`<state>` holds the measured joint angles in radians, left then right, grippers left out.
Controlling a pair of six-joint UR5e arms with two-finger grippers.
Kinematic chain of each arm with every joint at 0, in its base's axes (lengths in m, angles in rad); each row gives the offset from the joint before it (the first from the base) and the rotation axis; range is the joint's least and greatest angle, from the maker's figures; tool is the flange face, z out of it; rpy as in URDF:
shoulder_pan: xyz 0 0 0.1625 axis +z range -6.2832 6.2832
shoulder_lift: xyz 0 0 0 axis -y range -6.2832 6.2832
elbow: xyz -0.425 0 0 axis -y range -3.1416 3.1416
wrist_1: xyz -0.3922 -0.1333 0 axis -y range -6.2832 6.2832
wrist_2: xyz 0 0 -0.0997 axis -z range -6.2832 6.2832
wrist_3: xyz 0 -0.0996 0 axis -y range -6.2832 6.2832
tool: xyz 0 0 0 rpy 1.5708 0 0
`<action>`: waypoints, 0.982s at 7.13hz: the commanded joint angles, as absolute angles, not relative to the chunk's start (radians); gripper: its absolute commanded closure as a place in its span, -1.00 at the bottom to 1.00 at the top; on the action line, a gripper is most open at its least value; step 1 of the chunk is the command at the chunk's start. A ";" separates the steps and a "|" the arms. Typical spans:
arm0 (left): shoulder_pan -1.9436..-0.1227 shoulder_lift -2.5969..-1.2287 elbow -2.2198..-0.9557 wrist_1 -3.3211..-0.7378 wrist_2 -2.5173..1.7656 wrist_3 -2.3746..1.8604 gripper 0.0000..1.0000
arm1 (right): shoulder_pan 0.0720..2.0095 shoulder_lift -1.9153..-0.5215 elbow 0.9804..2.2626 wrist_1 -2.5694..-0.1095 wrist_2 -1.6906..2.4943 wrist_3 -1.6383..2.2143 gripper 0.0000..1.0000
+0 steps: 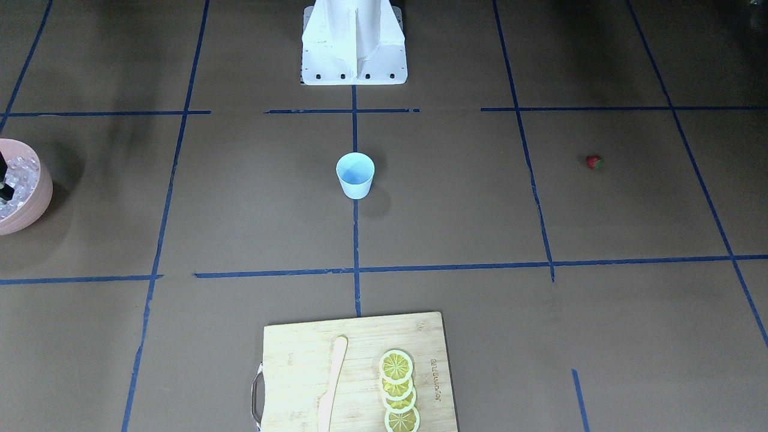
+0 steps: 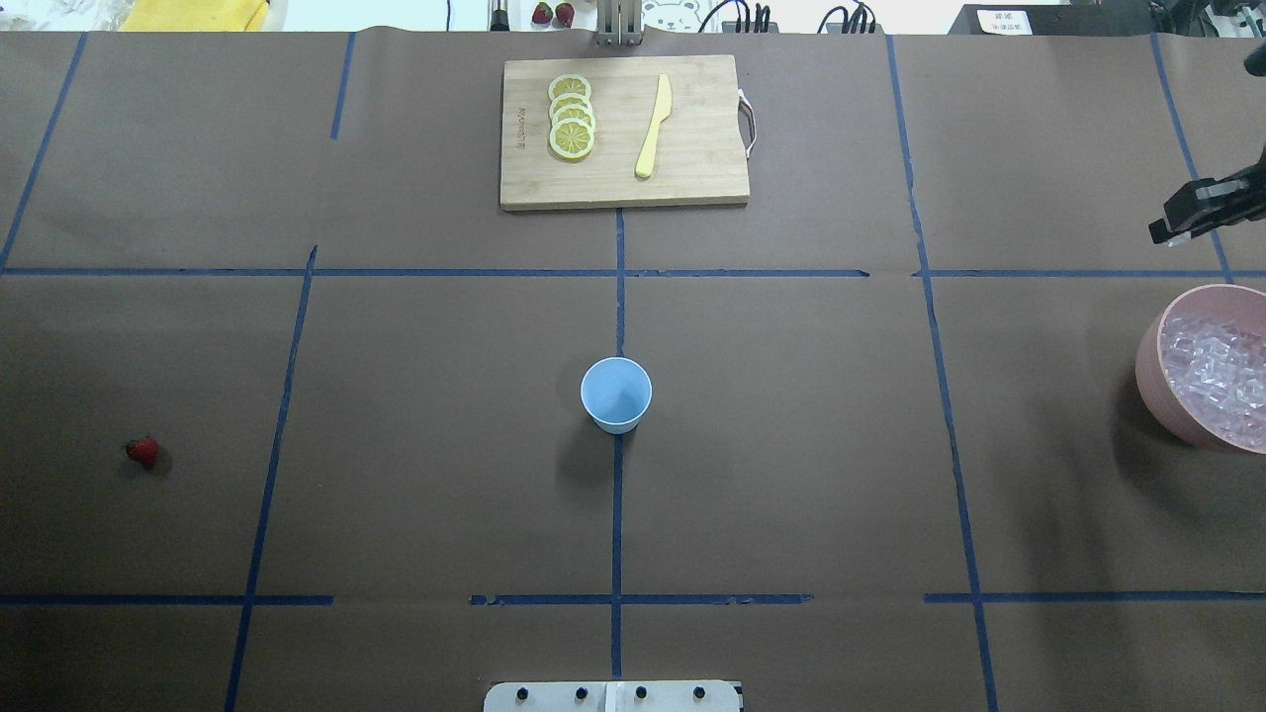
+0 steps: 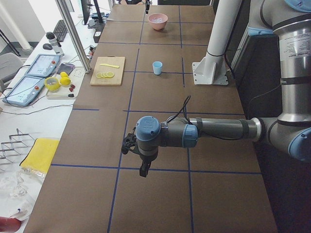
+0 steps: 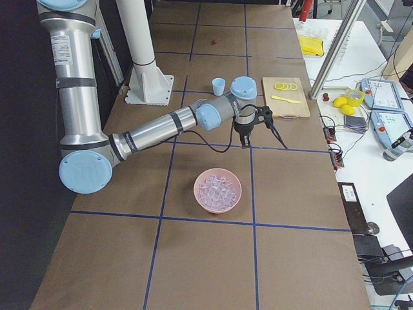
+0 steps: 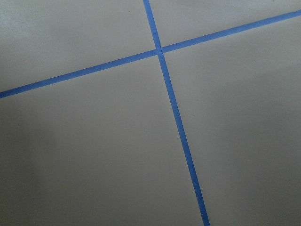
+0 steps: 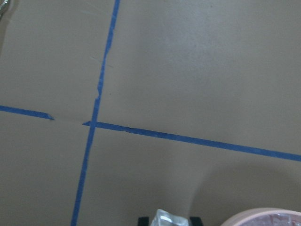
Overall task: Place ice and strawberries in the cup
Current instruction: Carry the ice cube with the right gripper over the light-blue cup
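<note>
The light-blue cup [image 2: 616, 394] stands upright and empty at the table's centre. One red strawberry [image 2: 142, 451] lies far off on my left side, by itself. Ice [image 2: 1217, 371] fills a pink bowl [image 2: 1147, 366] at the right edge. My right gripper [image 2: 1167, 237] hangs above the table just beyond the bowl, shut on a clear ice cube [image 6: 168, 218] that shows between its black fingertips in the right wrist view. My left gripper [image 3: 131, 145] appears only in the exterior left view, over bare table, and I cannot tell whether it is open or shut.
A wooden cutting board [image 2: 692, 178] with lemon slices [image 2: 572, 117] and a yellow knife [image 2: 653, 127] lies at the far middle. The robot's white base [image 2: 613, 696] is at the near edge. Blue tape lines grid the brown table.
</note>
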<state>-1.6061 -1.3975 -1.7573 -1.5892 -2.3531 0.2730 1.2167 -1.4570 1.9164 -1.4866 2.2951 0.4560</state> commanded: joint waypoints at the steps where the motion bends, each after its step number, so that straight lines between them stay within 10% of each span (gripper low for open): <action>1: -1.606 -1.397 -1.761 -1.591 -2.353 0.273 -1.00 | 1.099 -1.332 1.930 -1.508 2.278 0.588 1.00; 7: -1.606 -1.401 -1.763 -1.591 -2.355 0.273 -1.00 | 0.519 -0.904 1.885 -1.768 1.813 1.163 1.00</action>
